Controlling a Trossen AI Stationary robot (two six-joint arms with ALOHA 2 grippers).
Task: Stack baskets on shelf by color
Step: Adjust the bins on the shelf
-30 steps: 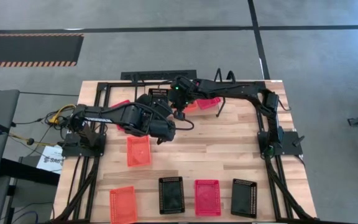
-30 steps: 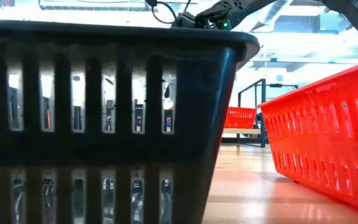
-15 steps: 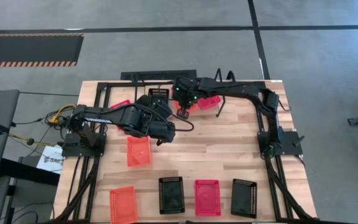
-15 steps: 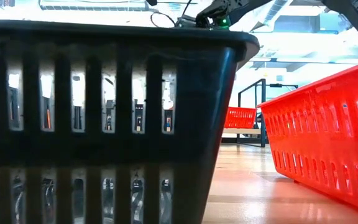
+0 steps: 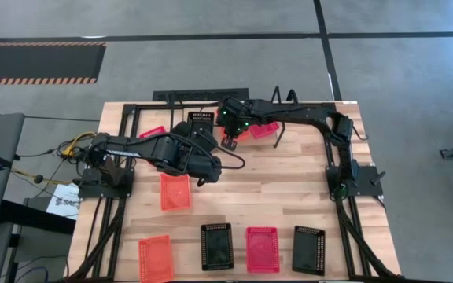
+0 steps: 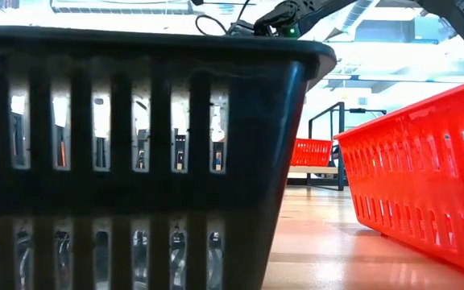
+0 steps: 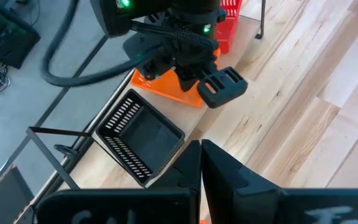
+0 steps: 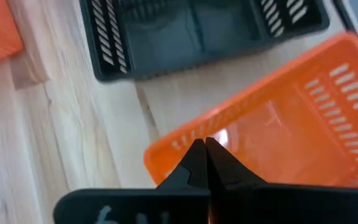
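Floor and table: grey concrete all round, with a light wooden table inside a black rail frame.
Near row, 6 o'clock edge: four baskets lined up, an orange basket, a black basket, a red-pink basket and a second black one. My guess is they're just waiting to be sorted.
Middle, about 9 o'clock of centre: one more orange tray, lying alone just in front of the left arm.
Left gripper: hovering over bare wood near the table's middle, fingers pressed together, nothing in them. Looks like it's waiting.
Right gripper: reached across toward 12 o'clock, fingers together right at the rim of an orange basket at the back. Can't tell if it's pinching the rim or just touching it; looks like it's nudging it into place.
Far edge, 12 o'clock: the shelf is a dark wire shape there, with a black basket by it.
What the views add: the top view gives the layout, but the arms hide the back baskets. The left wrist view shows the black and orange ones side by side under the right gripper. The low view is mostly blocked by the near black basket's wall.
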